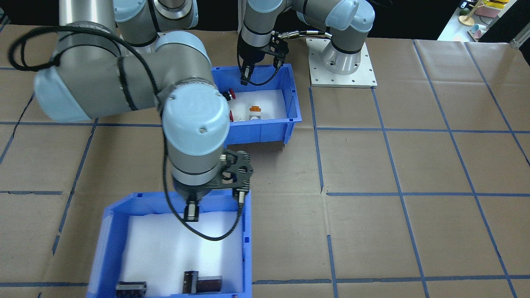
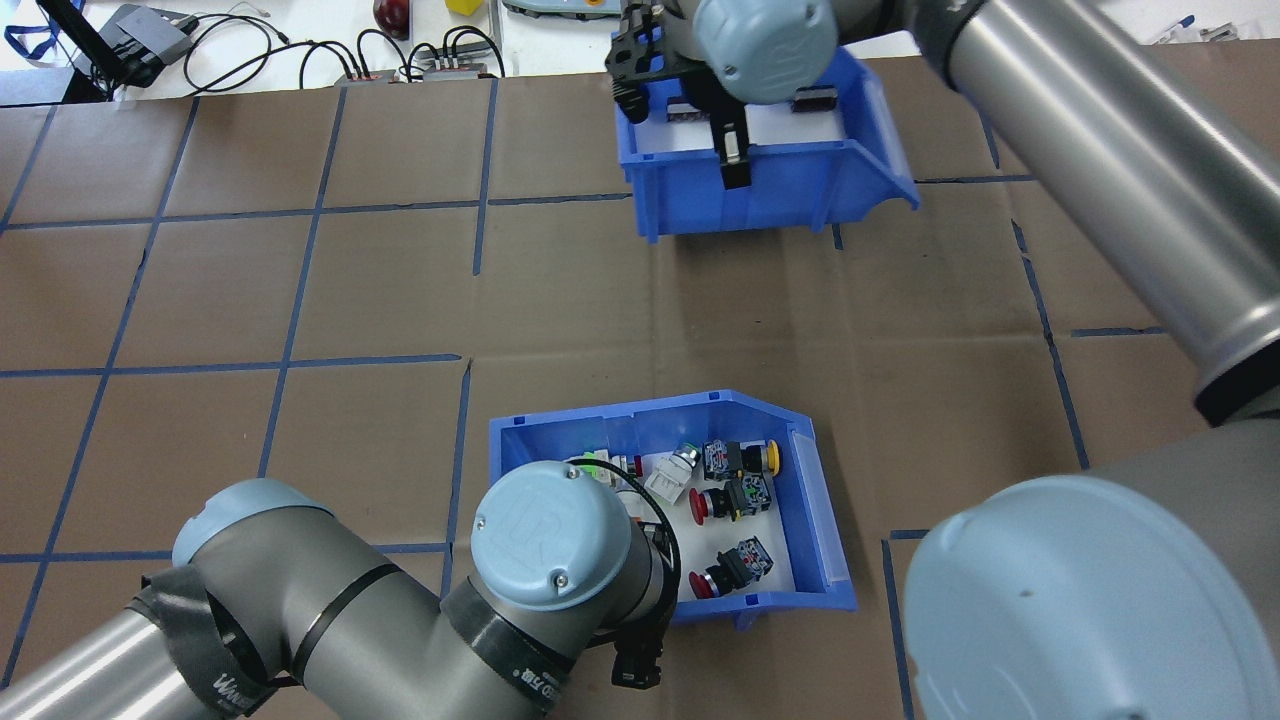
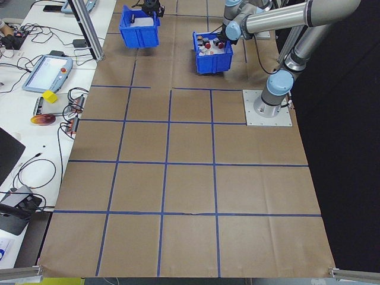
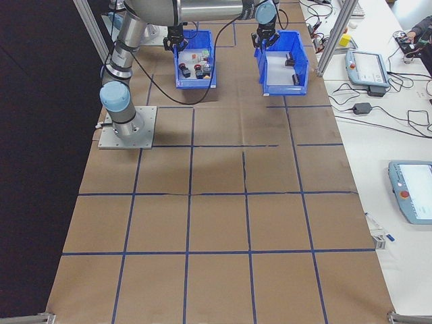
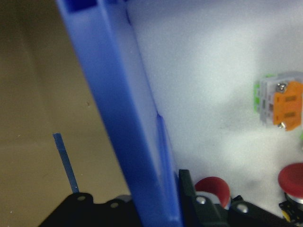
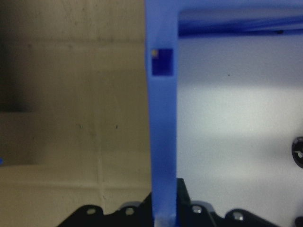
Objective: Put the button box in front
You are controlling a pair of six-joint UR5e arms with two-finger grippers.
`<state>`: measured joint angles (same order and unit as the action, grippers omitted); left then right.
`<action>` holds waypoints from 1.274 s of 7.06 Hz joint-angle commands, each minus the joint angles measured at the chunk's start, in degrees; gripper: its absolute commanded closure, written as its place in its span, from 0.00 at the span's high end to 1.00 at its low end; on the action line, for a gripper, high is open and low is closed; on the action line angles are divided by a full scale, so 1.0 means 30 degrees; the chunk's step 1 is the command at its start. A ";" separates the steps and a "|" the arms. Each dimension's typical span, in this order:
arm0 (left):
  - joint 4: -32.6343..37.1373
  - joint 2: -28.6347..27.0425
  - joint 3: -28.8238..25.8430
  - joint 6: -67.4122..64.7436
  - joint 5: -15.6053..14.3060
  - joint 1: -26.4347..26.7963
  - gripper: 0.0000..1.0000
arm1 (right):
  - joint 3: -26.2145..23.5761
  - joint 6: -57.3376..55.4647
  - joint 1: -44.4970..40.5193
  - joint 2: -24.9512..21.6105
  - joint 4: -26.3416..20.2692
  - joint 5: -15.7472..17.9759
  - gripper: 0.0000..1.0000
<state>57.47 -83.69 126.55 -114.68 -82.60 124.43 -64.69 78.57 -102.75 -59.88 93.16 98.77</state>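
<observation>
"UR" is read on the left arm's wrist cap (image 2: 545, 530), with partial lettering on its band. The button box (image 2: 815, 500) is seen near the robot, its back wall clamped between the left gripper's (image 5: 156, 208) narrowed fingers. The other blue bin (image 2: 790, 185) sits farther out, its wall pinched by the right gripper (image 6: 163, 213). The buttons are partly hidden by the arm.

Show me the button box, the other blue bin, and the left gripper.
button box (image 2: 812, 500), overhead view, sloped right wall.
other blue bin (image 2: 800, 190), overhead view, near wall.
left gripper (image 1: 261, 71), front-facing view, between fingertips.
</observation>
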 commanded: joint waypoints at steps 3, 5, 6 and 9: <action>0.1556 -0.0573 -0.2686 0.4753 -0.0975 -0.5598 0.00 | -0.4350 0.4158 0.5968 -0.4635 -0.0265 -0.0258 0.05; 0.0248 -0.3751 -0.4728 0.5529 -0.0827 -0.6175 0.00 | -0.7076 0.5010 0.8106 -0.6806 -0.0029 -0.1451 0.05; -0.0865 -0.6353 -0.6743 0.5357 0.0044 -0.6117 0.00 | -0.8394 0.5999 0.8726 -0.7628 0.0203 -0.1488 0.05; -0.0964 -1.1319 -1.1909 0.5413 0.0434 -0.5007 0.00 | -1.1590 0.7029 0.8850 -0.9215 0.2481 -0.1343 0.06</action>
<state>54.80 -112.42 95.76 -98.55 -81.49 108.10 -95.53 98.04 -76.32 -86.01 97.40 94.54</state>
